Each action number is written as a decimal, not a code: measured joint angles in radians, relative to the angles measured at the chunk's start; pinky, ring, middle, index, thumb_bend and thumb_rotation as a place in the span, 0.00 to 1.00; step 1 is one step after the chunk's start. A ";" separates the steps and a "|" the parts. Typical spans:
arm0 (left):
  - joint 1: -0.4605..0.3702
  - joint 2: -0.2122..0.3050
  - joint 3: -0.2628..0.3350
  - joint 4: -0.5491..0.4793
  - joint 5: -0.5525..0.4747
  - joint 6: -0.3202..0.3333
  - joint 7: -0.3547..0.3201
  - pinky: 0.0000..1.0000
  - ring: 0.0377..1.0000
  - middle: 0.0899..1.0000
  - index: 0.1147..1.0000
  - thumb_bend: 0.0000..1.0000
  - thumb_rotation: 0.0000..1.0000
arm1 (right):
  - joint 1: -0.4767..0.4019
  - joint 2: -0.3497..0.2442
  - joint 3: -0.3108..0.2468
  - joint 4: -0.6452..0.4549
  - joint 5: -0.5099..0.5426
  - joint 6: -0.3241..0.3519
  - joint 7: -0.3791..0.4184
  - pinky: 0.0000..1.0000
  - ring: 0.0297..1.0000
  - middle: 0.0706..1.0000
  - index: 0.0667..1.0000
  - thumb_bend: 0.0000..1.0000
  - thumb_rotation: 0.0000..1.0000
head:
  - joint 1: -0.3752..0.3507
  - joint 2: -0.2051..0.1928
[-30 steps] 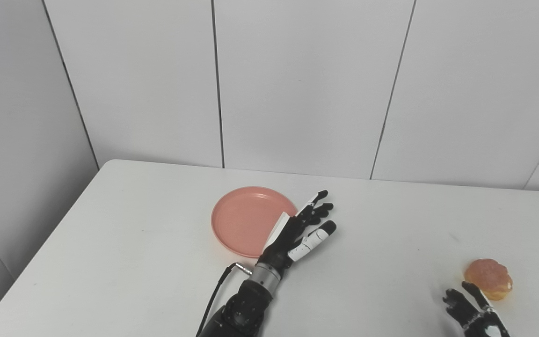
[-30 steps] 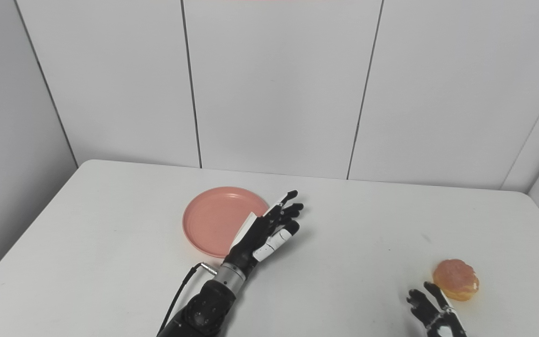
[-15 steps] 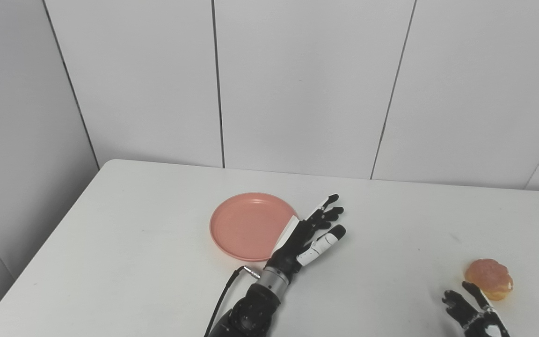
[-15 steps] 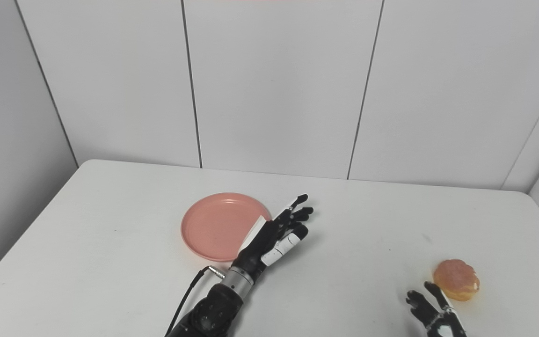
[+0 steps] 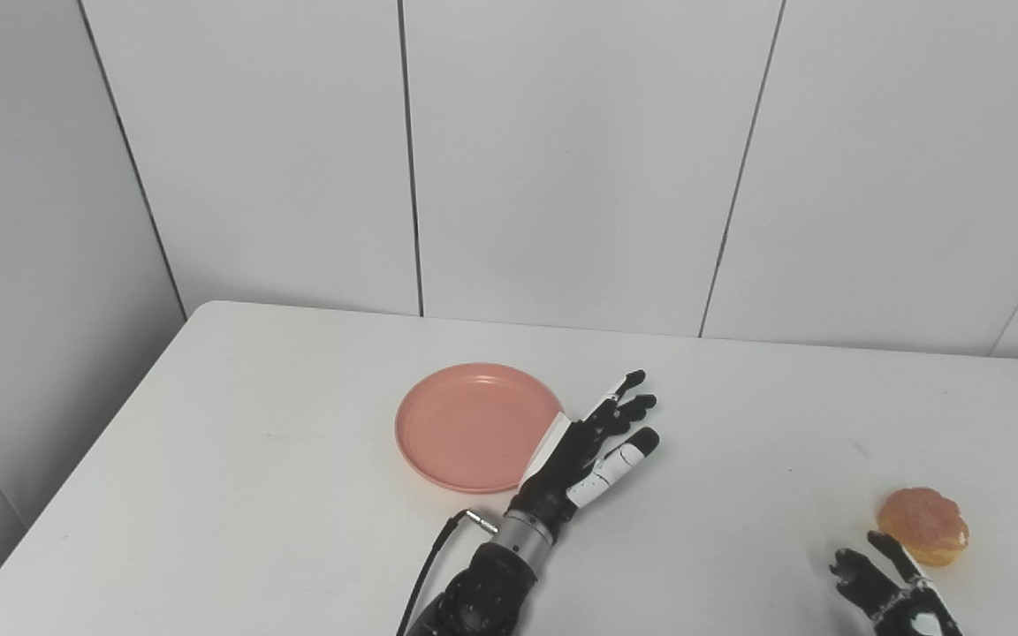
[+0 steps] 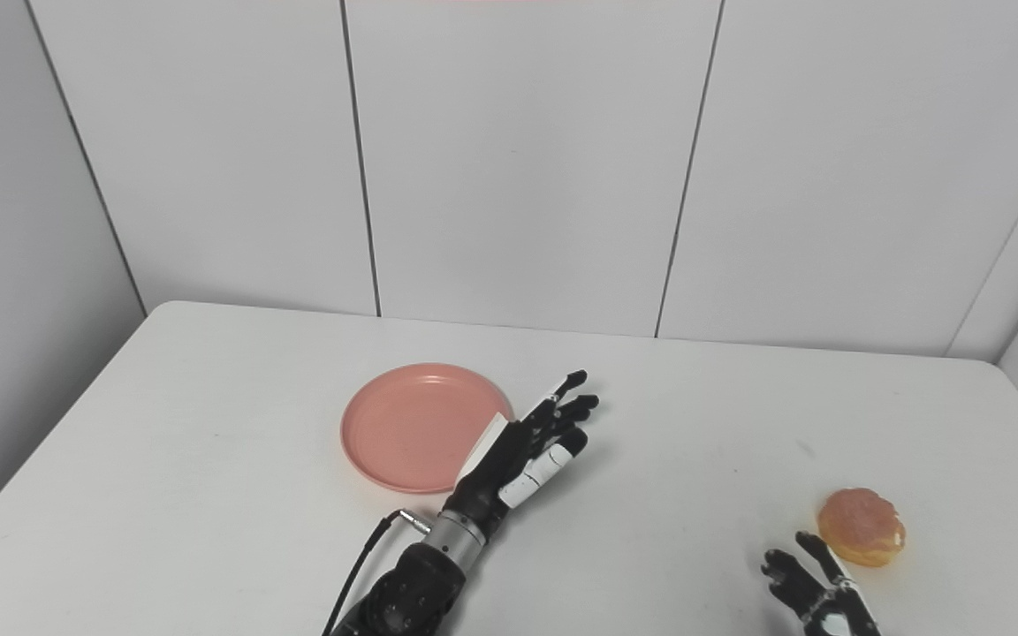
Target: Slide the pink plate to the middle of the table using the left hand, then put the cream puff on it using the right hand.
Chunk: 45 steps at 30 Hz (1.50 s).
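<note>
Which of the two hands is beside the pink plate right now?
The left hand, open with fingers stretched out, lies against the right rim of the pink plate. The right hand sits at the bottom right, beside the cream puff.

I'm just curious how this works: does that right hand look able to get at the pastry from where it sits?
Probably yes. The right hand is open, just in front of the cream puff, with only bare table between them and nothing in the way.

Left robot hand (image 5: 587, 448) shifted right, off pink plate (image 5: 474, 426).
</note>
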 measured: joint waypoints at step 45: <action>-0.021 0.347 0.280 -0.075 -0.115 0.244 0.039 0.84 0.88 0.87 0.90 0.88 0.83 | -0.005 -0.015 0.025 -0.004 -0.028 0.006 0.000 0.84 0.81 0.75 0.80 0.81 0.90 | 0.009 0.011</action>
